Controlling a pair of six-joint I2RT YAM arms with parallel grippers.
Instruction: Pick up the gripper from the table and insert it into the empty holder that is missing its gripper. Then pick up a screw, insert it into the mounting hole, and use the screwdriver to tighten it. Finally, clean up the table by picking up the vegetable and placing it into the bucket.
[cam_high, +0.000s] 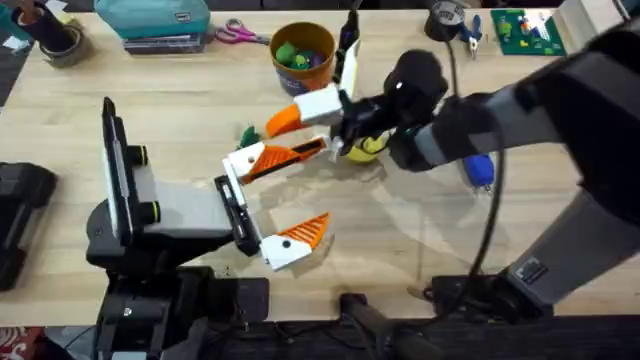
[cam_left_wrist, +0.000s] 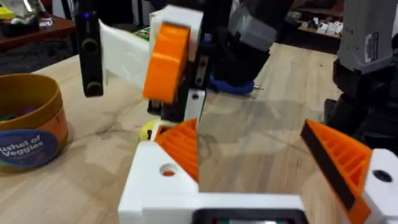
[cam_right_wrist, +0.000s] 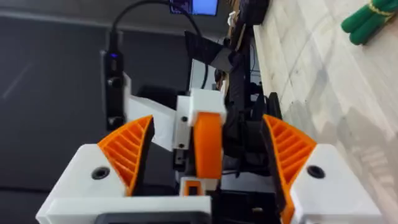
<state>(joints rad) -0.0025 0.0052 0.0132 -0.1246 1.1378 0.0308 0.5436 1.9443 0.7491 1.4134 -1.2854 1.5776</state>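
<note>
An orange finger of my left gripper shows in the right wrist view. My right gripper (cam_right_wrist: 208, 155) is open, with nothing between its fingers. Overhead, its orange and white fingers are at the left end of the right arm (cam_high: 470, 120). My left gripper (cam_high: 305, 190) stands open below them, empty. The blue screwdriver (cam_high: 480, 168) lies under the right arm. A small green vegetable (cam_high: 247, 133) lies on the table. The bucket (cam_high: 320, 35) stands behind.
A yellow ring (cam_high: 365, 150) lies beside the right wrist. Along the back edge are scissors (cam_high: 238, 33), a teal case (cam_high: 155, 18), a tape roll (cam_high: 58, 42), blue-handled pliers (cam_high: 470, 30) and a green board (cam_high: 525, 28).
</note>
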